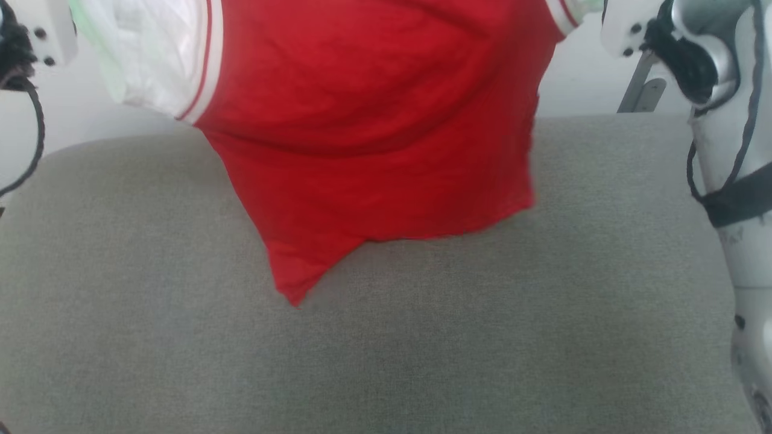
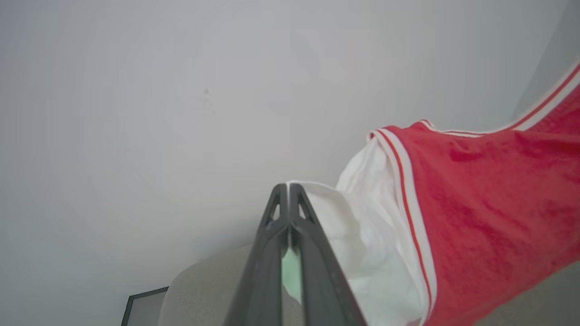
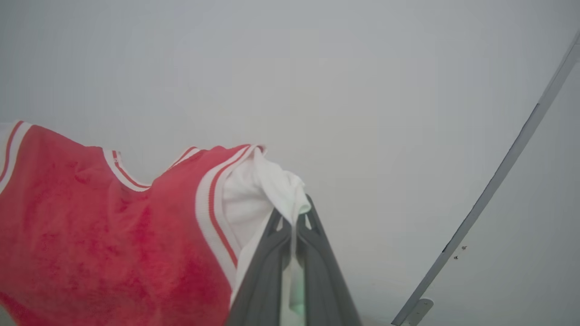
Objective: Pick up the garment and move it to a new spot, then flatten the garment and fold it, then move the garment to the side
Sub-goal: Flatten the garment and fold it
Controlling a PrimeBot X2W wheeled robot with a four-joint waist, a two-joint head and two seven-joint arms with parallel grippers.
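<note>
The garment [image 1: 374,120], a red shirt with white sleeves and red-and-white striped trim, hangs spread in the air above the grey cushion [image 1: 181,337]. Its lower corner droops toward the cushion top. In the left wrist view my left gripper [image 2: 288,186] is shut on the white sleeve of the garment [image 2: 480,226]. The right wrist view has my right gripper [image 3: 294,215] shut on the other white sleeve of the garment [image 3: 113,235]. The shirt stretches between the two grips, and any lettering on it is hidden.
The grey cushion spans the lower head view, with a pale wall [image 1: 585,78] behind it. My pale right forearm [image 1: 736,181] stands at the right edge. A metal bar [image 3: 494,181] runs diagonally along the wall on the right.
</note>
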